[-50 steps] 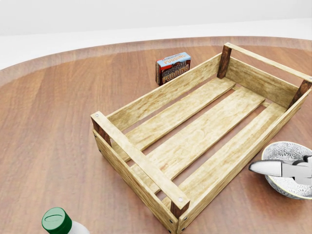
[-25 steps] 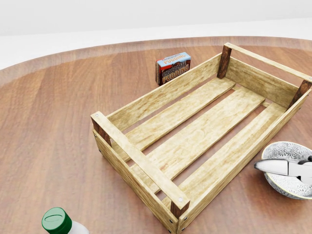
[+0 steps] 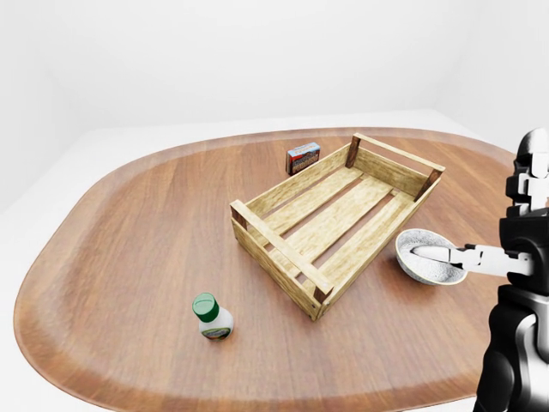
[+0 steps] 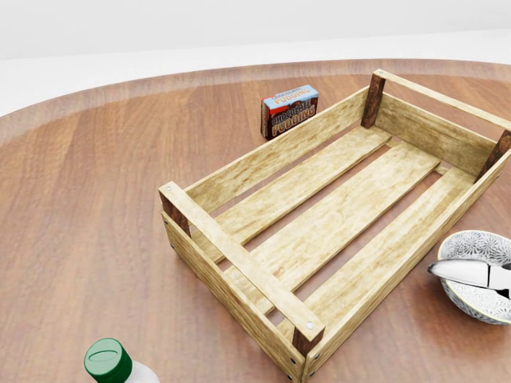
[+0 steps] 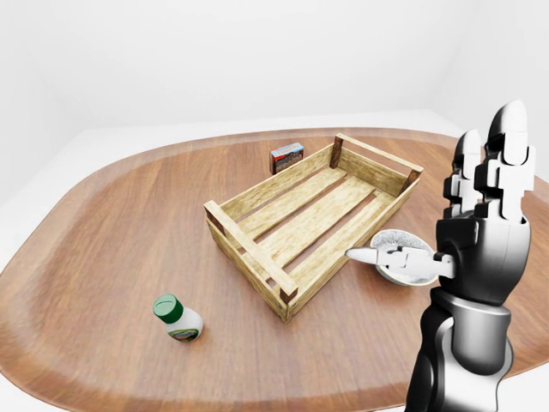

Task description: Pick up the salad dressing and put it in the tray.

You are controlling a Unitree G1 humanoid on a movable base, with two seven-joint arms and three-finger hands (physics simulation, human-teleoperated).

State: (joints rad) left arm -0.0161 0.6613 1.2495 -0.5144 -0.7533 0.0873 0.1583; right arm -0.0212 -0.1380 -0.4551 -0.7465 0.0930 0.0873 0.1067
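The salad dressing [image 3: 212, 316] is a white bottle with a green cap, standing upright on the wooden table, left of and below the tray in the eye views. It shows at the bottom left of the head view [image 4: 112, 363]. The tray [image 3: 279, 249] is an empty slatted wooden crate at the middle of the table. My right hand [image 5: 433, 189] is open and empty, raised at the right with its fingers up. Its thumb [image 4: 467, 273] points left over a bowl, far from the bottle. My left hand is out of view.
A patterned white bowl [image 3: 425, 257] sits against the tray's right side, under my thumb. A chocolate pudding box [image 4: 289, 110] stands just past the tray's upper left wall. The oval table [image 3: 129, 240] has a raised rim, with white floor around it.
The head view has shifted a little, so tray, box and bottle sit slightly right. My right thumb has drawn back to the right over the bowl.
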